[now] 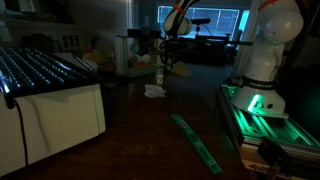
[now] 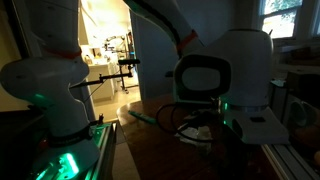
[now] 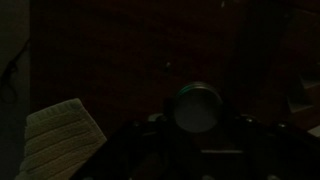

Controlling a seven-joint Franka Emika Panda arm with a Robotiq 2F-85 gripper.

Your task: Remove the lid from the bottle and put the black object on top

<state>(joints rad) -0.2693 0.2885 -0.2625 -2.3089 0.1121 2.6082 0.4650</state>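
The scene is very dark. The slim pale bottle (image 1: 160, 72) stands upright at the far end of the dark table. My gripper (image 1: 168, 55) hangs right above it. In the wrist view the bottle's round lid (image 3: 195, 107) shows between the dark jaws of my gripper (image 3: 197, 125). The fingers are closed on the lid. In an exterior view the white wrist body (image 2: 222, 70) fills the frame and hides the bottle. I cannot make out a black object in any view.
A crumpled white paper-like thing (image 1: 153, 91) lies just in front of the bottle and shows in the wrist view (image 3: 62, 135). A green strip (image 1: 196, 140) lies on the table. A white rack unit (image 1: 45, 95) stands at one side, the robot base (image 1: 262, 70) at the other.
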